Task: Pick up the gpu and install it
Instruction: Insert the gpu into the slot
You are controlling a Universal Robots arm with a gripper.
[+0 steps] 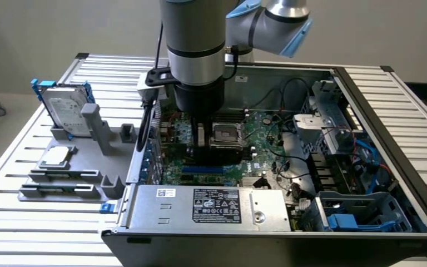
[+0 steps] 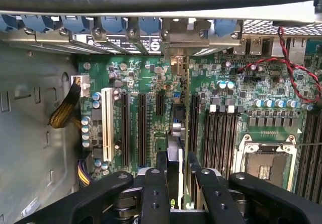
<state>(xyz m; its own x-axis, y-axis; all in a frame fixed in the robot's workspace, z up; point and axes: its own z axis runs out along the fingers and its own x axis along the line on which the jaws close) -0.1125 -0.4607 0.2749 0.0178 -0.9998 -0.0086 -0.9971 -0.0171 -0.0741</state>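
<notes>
Surface: at the exterior view's left, the slatted surface (image 1: 20, 139) carries a gray parts holder (image 1: 102, 136) with a hard drive (image 1: 65, 114) upright in it. Neither matters for this step.
Jaws: the gripper (image 2: 177, 156) is down inside the open computer case (image 1: 391, 139), left of centre in the exterior view. Its fingers (image 2: 162, 168) are clamped on either side of the gpu.
Gpu: the gpu (image 2: 178, 133) is seen edge-on in the jaws, low over the motherboard (image 2: 146, 83), among the long black expansion slots (image 2: 142, 128). Its silver end points at the rear bracket row (image 2: 176, 38). Whether its edge has entered a slot I cannot tell.
Step, as I judge: seating the card.
Doing it well: hold the card square to its slot, steer the bracket into its rear gap, and press straight down without twisting.
Watch: the red-and-black wire (image 2: 297, 78) and the open processor socket (image 2: 266, 163) lie near and are best left untouched.
</notes>
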